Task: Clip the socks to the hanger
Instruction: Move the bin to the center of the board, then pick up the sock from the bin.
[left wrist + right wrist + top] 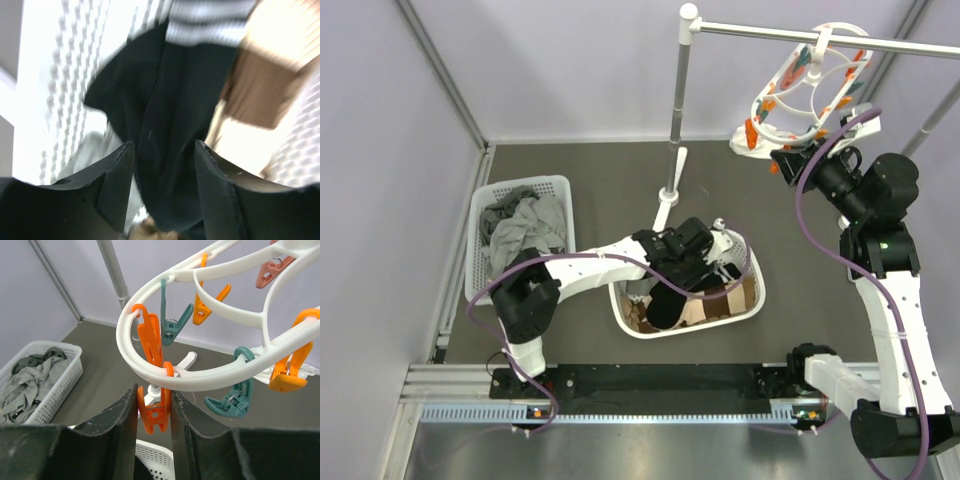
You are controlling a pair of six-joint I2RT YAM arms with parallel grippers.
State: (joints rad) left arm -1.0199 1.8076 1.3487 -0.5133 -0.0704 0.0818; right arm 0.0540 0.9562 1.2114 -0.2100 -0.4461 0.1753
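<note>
Left gripper (164, 145): jaws apart over black sock (175, 100) in white mesh basket (55, 90). Right gripper (154, 390): clamped on 1 orange peg (154, 415) of hanger (210, 380), hung from rail (770, 33).

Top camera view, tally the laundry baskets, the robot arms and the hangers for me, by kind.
Laundry baskets: 2
Robot arms: 2
Hangers: 1
Total: 5
</note>
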